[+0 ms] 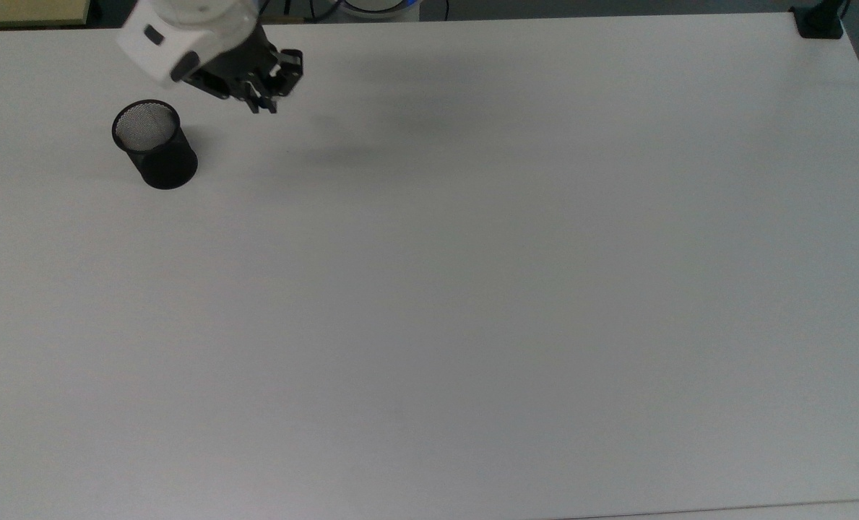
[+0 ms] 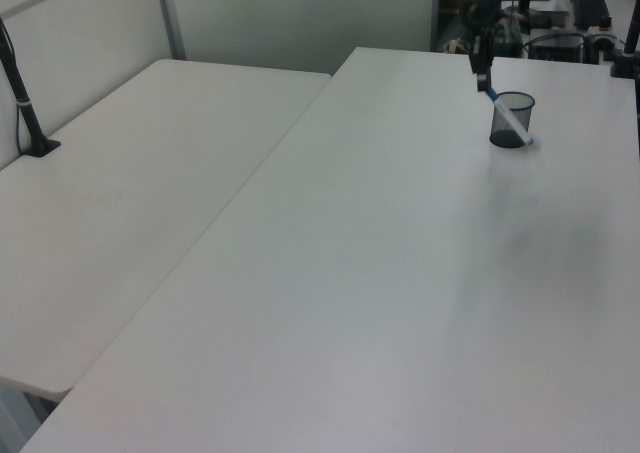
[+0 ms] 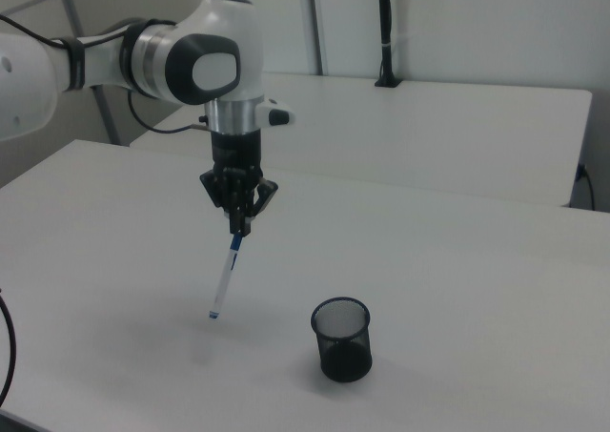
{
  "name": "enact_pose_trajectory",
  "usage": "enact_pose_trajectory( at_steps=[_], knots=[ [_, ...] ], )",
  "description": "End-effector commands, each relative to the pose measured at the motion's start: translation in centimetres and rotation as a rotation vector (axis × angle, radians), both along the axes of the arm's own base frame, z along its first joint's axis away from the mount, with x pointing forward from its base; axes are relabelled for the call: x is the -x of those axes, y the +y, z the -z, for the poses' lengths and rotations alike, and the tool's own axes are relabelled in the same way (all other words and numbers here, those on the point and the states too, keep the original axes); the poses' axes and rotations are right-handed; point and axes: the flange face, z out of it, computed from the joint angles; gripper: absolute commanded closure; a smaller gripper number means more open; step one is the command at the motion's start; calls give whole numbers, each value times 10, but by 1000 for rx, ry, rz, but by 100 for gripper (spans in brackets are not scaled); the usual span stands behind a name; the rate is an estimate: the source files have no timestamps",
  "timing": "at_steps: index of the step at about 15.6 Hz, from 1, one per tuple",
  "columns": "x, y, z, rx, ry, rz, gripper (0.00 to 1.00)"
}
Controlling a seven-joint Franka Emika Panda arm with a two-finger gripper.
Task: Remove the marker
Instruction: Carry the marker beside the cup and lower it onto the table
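While the hand (image 3: 238, 224) grips the marker (image 3: 225, 277) clear of the cup (image 3: 342, 339), the top view seemingly hides it.

The arm (image 3: 143, 55) is glossy white with rounded joints, a dark grey oval cap and black seam bands; a thin black cable (image 3: 152, 122) trails beneath it, and the end effector (image 3: 237, 224) is matte black and angular, on a silver collar
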Motion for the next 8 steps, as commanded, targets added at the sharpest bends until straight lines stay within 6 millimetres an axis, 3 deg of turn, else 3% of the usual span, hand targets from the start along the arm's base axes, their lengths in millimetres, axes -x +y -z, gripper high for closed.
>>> enact_pose_trajectory(
  at_steps=[1,8],
  knots=[
    [-9,35,32,12,46,1,100],
    [-18,58,75,49,53,12,99]
  ],
)
